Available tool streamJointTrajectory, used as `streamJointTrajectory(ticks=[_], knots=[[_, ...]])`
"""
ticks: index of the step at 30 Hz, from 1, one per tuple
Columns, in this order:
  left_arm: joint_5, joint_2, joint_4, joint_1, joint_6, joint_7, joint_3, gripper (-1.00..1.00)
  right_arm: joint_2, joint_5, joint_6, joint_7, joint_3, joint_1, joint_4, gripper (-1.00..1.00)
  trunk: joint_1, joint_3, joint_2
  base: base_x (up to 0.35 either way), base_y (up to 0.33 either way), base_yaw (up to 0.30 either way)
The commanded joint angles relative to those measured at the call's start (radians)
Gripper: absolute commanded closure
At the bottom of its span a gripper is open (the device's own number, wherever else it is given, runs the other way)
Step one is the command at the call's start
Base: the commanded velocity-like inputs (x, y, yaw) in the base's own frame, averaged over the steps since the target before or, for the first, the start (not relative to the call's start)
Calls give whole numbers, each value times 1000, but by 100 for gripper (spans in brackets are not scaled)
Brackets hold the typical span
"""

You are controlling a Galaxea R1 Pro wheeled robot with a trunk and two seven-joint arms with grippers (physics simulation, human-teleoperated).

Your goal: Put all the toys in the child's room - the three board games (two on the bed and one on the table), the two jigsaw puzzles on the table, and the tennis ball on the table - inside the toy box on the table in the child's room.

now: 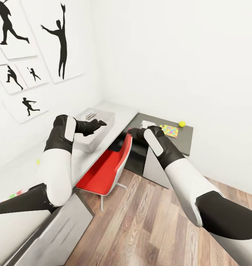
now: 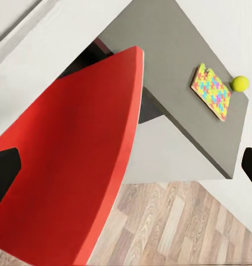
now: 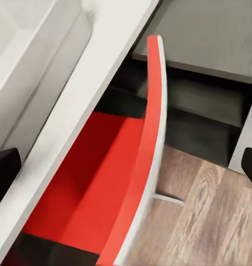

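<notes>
A yellow tennis ball (image 1: 181, 123) (image 2: 240, 83) and a colourful jigsaw puzzle (image 1: 169, 130) (image 2: 211, 91) lie on the dark grey table section (image 1: 185, 142). Beside them is a white object (image 1: 148, 123), partly hidden by my right arm. The grey toy box (image 1: 100, 136) (image 3: 31, 55) stands on the white desk, with something pale inside. My left gripper (image 1: 101, 122) (image 2: 126, 166) hovers over the red chair, open and empty. Above the red chair my right gripper (image 1: 132, 131) (image 3: 126, 166) is also open and empty.
A red chair (image 1: 107, 166) (image 2: 76, 166) (image 3: 103, 183) is tucked under the desk between my arms. A grey drawer unit (image 1: 59, 229) stands at the lower left. Small coloured bits (image 1: 17, 193) lie on the white desk's near end. Wooden floor (image 1: 148, 221) lies ahead.
</notes>
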Motion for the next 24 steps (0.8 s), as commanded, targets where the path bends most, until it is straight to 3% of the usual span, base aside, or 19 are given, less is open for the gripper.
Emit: streamJointTrajectory(ticks=[1,11,24], knots=[[2,-1,-1,-1,5,-1,5,-100,0,-10,1,-10,2,-1,-1,-100,1,-1,-2,-6,0,-234],[2,-1,-1,-1,5,-1,5,-100,0,-10,1,-10,2,-1,-1,-100,1,8,-2,-155,0,-240],[1,-1,0,0,5,-1,4,-100,0,-10,1,-10,1,-1,-1,-100,1,21,-2,-20,0,-242]])
